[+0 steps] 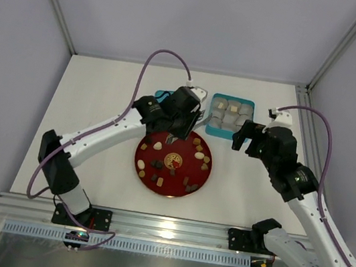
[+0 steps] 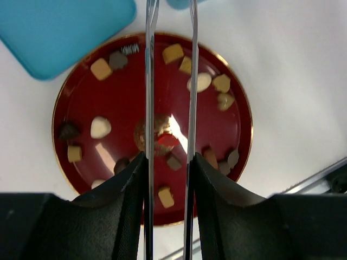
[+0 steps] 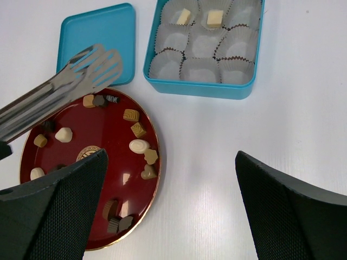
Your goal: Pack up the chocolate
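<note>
Several chocolate pieces, dark brown, tan and cream, lie scattered on a red plate with a gold emblem. They also show in the left wrist view and the right wrist view. My left gripper is shut on metal tongs. The tong tips are apart and empty above the plate's far edge. A teal box of paper cups holds two pale chocolates. My right gripper is open and empty, above the table right of the plate.
A teal lid lies flat on the white table left of the box, behind the plate. Metal frame posts stand at the far corners and a rail runs along the near edge.
</note>
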`<act>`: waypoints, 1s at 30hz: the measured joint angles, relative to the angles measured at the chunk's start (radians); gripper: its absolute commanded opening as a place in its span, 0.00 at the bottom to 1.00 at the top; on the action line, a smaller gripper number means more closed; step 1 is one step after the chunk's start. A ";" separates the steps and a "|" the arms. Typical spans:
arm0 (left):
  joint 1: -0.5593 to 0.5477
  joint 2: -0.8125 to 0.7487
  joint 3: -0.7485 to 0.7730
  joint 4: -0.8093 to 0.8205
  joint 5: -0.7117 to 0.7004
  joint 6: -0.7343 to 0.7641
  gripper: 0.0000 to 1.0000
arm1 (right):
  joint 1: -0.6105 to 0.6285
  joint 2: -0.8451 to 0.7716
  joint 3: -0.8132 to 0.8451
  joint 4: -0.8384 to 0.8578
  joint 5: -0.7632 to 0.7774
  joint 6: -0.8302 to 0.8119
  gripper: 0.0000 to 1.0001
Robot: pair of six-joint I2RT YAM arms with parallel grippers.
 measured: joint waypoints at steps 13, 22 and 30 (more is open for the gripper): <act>-0.014 -0.330 -0.274 -0.180 0.016 -0.062 0.41 | 0.000 0.003 -0.017 0.002 -0.004 0.000 1.00; -0.044 -0.446 -0.383 -0.245 0.073 -0.067 0.40 | 0.000 0.016 -0.027 0.007 -0.004 0.004 1.00; -0.101 -0.447 -0.428 -0.259 0.103 -0.066 0.40 | 0.000 0.018 -0.028 0.008 -0.003 0.004 1.00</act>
